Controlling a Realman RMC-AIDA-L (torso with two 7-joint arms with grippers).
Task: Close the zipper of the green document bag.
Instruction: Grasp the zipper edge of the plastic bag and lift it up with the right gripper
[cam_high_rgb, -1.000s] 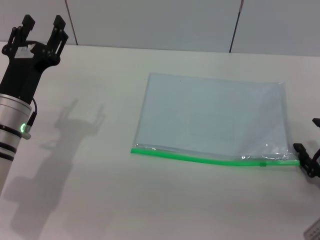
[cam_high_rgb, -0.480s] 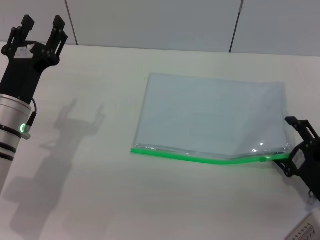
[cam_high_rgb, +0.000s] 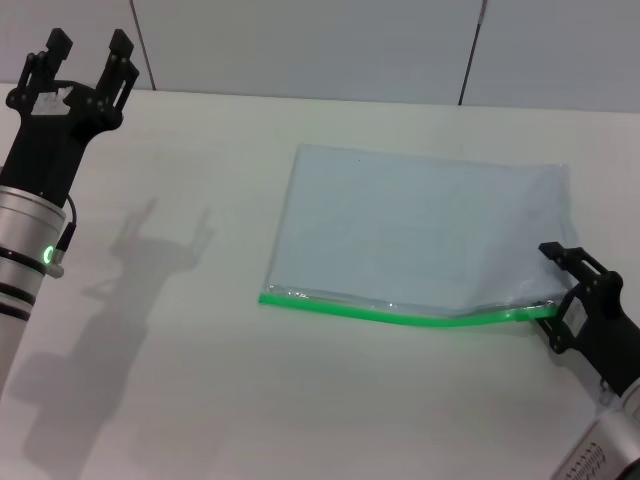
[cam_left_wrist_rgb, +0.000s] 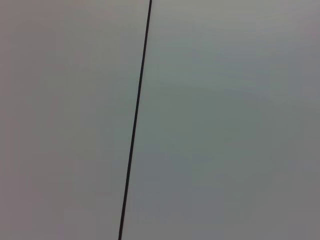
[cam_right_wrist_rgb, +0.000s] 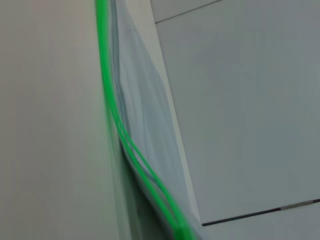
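**Right end effector at the zipper's right end; left arm parked**

The green document bag (cam_high_rgb: 425, 235) lies flat on the table (cam_high_rgb: 300, 400), right of centre, with its far edge toward the wall. The zipper (cam_high_rgb: 400, 315) runs along the bag's near long edge, facing you.

Your right end effector (cam_high_rgb: 558, 300) is at the bag's near right corner, touching or just beside the right end of the zipper. One finger sits over the corner of the pouch and the other on the near side of the strip, so it looks spread around the edge. It has not clenched onto anything yet. The slider tab is visible on the strip, just left of your right end effector, which would explain the placement.

The strip bows slightly upward near the right end. In the right wrist view the zipper (cam_right_wrist_rgb: 112, 120) shows as two green lines diverging, so judge the track unsealed there.

Your left end effector (cam_high_rgb: 82, 62) is raised at the far left corner of the table, fingers spread, holding nothing, well apart from the bag.

Room for moving: bare table lies left of the bag and along its near edge, so a pull toward the left looks unobstructed. The bag is not pinned and may slide.
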